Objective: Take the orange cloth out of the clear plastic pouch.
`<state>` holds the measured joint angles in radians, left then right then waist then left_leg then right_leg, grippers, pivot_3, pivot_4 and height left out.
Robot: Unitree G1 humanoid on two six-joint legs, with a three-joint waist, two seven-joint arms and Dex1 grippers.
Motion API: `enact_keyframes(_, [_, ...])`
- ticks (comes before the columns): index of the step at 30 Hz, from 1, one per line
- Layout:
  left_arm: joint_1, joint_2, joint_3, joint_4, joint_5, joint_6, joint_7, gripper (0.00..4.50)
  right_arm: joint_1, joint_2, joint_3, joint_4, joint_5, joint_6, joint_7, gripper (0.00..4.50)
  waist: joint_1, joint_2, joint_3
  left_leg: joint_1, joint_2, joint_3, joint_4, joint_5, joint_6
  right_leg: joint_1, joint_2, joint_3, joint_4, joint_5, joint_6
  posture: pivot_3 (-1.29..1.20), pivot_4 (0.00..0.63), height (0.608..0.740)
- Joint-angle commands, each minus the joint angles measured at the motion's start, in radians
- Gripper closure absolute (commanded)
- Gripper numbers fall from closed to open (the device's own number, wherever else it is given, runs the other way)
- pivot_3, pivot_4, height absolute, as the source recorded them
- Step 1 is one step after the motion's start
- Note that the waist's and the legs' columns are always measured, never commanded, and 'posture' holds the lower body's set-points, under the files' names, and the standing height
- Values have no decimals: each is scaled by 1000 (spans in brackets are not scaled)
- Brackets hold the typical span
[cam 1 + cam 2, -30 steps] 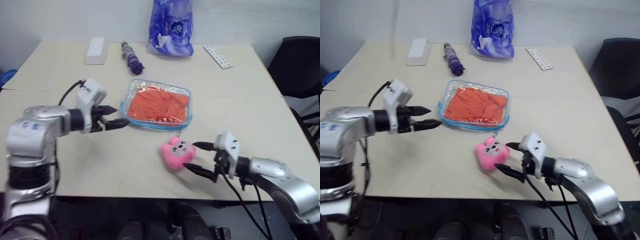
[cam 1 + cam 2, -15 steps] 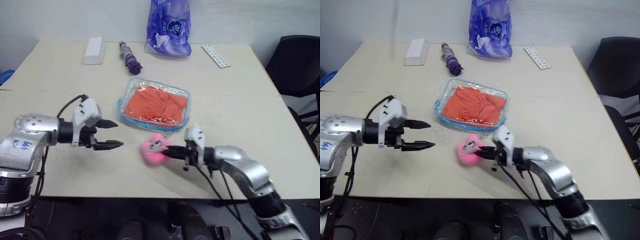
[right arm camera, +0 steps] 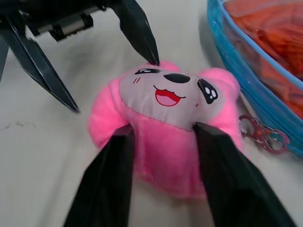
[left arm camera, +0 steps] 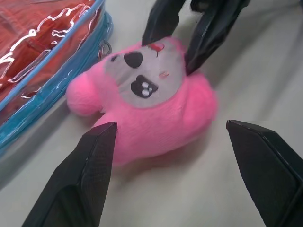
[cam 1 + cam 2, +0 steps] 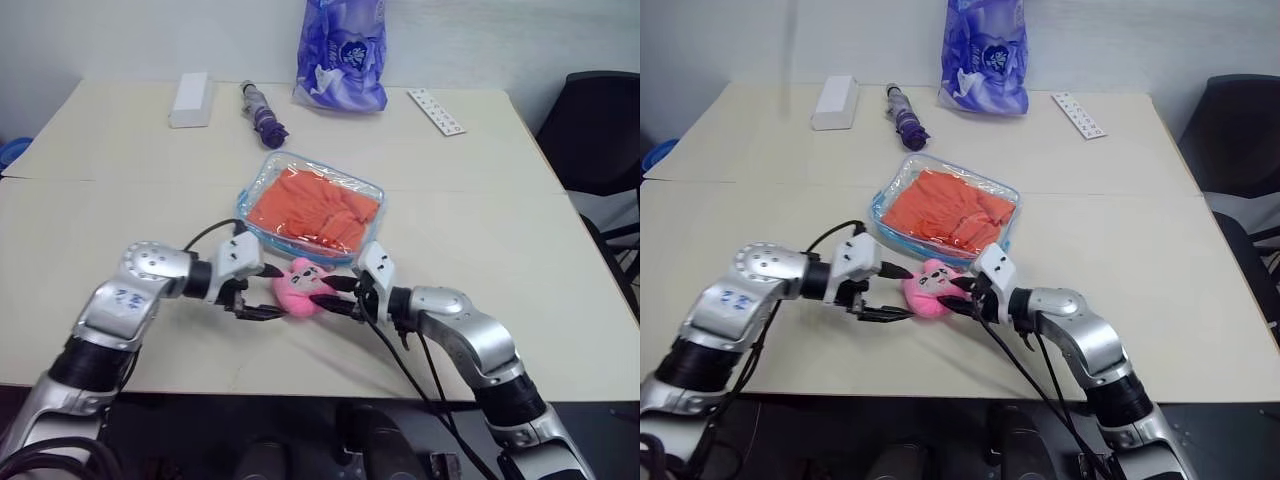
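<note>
Near the front edge of the table (image 5: 520,250), your two grippers meet from either side of the pink plush toy (image 5: 300,287). Your right gripper (image 5: 340,296) comes in from the right and pinches the toy, one finger pressed into each side of its soft body. Your left gripper (image 5: 268,292) faces it from the left with its fingers spread wide; one tip sits just at the top of the toy's head and the other hangs clear beside it, so it grips nothing.

Just beyond the toy lies the clear plastic pouch (image 5: 252,195), flat on the table, its light blue zipper edge nearest the toy, with a small metal clasp (image 3: 262,135) just beside the two. You can see the orange cloth (image 5: 315,205) folded inside it.

Farther back, along the far edge, you have a white box (image 5: 190,100) on the left, a folded purple umbrella (image 5: 262,113) next to it, a purple-blue printed bag (image 5: 342,55) standing upright, and a white remote (image 5: 435,110) on the right.
</note>
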<state>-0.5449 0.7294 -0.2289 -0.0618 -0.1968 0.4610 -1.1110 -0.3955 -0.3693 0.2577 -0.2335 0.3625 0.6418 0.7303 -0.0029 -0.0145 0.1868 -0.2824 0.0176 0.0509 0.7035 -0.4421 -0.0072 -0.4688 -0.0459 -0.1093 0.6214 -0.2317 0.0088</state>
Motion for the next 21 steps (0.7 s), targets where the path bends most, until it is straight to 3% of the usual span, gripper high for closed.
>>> enact_keyframes(1, [-21,-35,-41,45,70,-71,41,606,22,-23,-23,-93,1,28,-25,1237,1,0,0,0,0,0,0,0,0,0,0,0,0,0,0,0,150,740])
enact_keyframes(2, [-21,-52,-52,52,79,-85,45,606,27,-31,-47,-131,25,56,-33,867,2,0,0,0,0,0,0,0,0,0,0,0,0,0,0,0,150,740])
enact_keyframes(7, [-21,-94,-56,74,96,-110,47,606,30,-125,-147,-296,94,149,-27,867,6,0,0,0,0,-1,0,0,1,0,-1,0,-1,0,1,0,150,740])
enact_keyframes(11, [-27,-81,-40,89,91,-133,22,1426,1,-307,-126,-250,-94,-38,6,833,9,0,0,0,-1,-1,0,-1,3,1,-1,-1,-2,1,1,0,150,740])
enact_keyframes(13, [-29,-71,-31,90,85,-136,9,2090,-20,-365,-87,-175,-201,-176,10,833,8,0,0,-1,-1,-1,-1,-1,3,1,-1,0,-2,1,1,0,150,740])
enact_keyframes(21, [-16,-62,9,45,73,-81,24,4256,-136,-312,41,166,-449,-567,-23,833,-1,0,0,0,0,2,-3,0,2,3,0,1,-2,1,1,0,150,740])
